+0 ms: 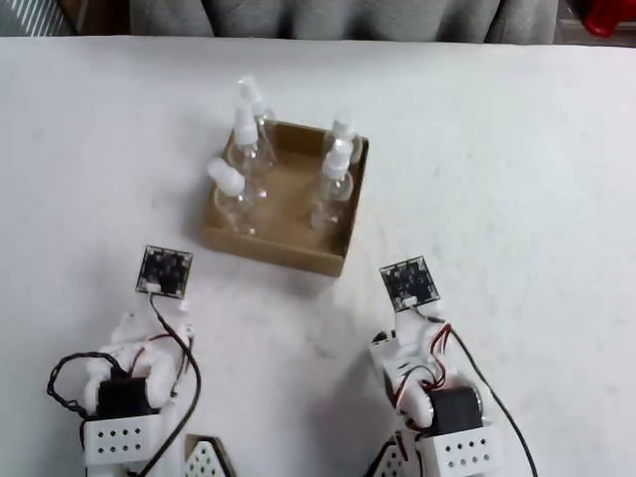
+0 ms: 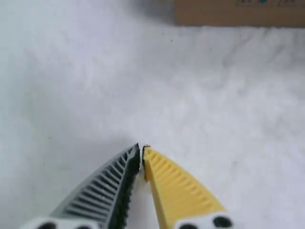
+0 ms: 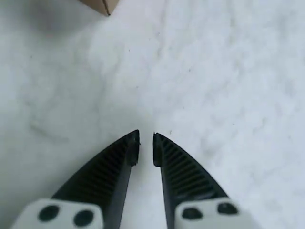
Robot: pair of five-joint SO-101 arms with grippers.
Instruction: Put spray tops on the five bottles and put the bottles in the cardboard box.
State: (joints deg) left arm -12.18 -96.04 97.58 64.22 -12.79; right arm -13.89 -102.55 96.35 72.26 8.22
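Observation:
The cardboard box sits mid-table. Several clear bottles with white spray tops stand inside it, among them one at the front left, one at the back left and one on the right. Both arms rest near the table's front edge, short of the box. In the left wrist view my left gripper is shut, its grey and yellow tips touching, with the box's side wall ahead of it. My right gripper is shut on nothing, with only a narrow slit between its black tips; a box corner shows beyond.
White tabletop surrounds the box on all sides. The left arm's body and the right arm's body occupy the front edge. Grey fabric and a red object lie past the far edge.

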